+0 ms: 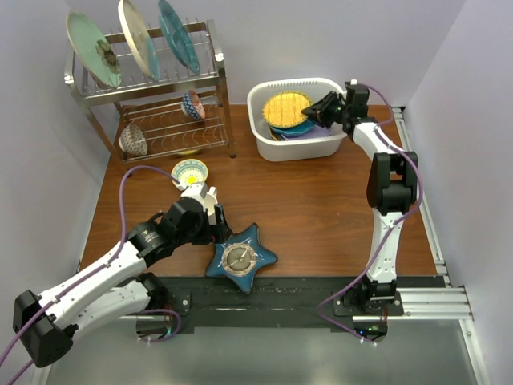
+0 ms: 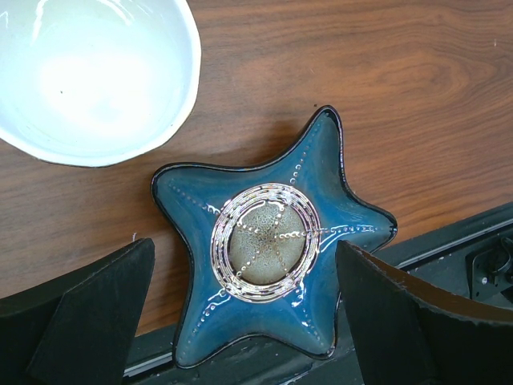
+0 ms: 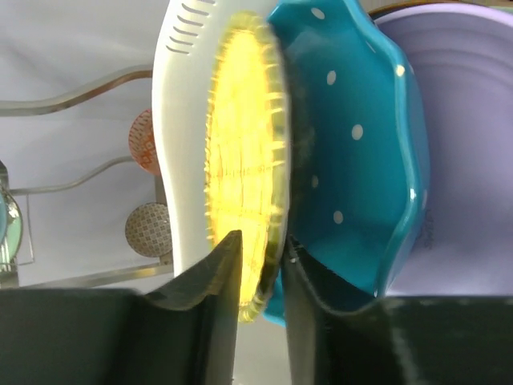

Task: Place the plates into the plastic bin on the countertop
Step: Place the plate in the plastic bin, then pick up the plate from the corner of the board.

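The star plate (image 2: 268, 249) overlaps my surface's (image 1: 321, 208) front edge, left end effector (image 2: 244, 245) wide open above it; right end effector (image 3: 263, 245) pinches the amber plate (image 3: 240, 160) inside the bin (image 1: 300, 148)

The teal star plate (image 1: 240, 258) lies flat at lower centre on the countertop (image 1: 337, 208), and my right gripper (image 1: 310, 115) pinches the amber plate (image 1: 287, 107) inside the white bin (image 1: 300, 149).

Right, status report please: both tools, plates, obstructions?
Left tool open above star plate. Right tool shut on yellow plate at the bin. Three plates in rack. Bowl near star plate.
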Controlling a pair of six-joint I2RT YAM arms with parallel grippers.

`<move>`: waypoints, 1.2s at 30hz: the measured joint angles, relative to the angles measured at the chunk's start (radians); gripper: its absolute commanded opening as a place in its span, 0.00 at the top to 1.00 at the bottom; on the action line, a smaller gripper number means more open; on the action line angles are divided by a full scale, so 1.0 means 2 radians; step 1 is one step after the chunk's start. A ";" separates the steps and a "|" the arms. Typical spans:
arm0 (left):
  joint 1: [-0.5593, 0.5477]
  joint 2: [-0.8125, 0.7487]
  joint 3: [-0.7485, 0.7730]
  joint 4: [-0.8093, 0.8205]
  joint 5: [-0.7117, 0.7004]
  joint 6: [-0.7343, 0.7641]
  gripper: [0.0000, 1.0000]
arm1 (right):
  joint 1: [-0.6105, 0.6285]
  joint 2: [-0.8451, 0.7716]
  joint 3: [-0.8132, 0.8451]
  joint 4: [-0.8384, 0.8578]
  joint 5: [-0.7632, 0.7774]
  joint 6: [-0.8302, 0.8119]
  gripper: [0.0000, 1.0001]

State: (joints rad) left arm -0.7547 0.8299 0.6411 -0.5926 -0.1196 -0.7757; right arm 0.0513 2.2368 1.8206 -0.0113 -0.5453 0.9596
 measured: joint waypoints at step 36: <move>0.000 0.005 -0.009 -0.012 -0.006 -0.014 0.00 | 0.021 -0.309 -0.231 -0.072 -0.026 -0.108 0.08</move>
State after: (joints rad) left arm -0.7547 0.8406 0.6228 -0.6163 -0.1318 -0.8040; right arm 0.0940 1.6196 1.3590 -0.1543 -0.5968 0.7441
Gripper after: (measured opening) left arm 0.996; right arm 0.914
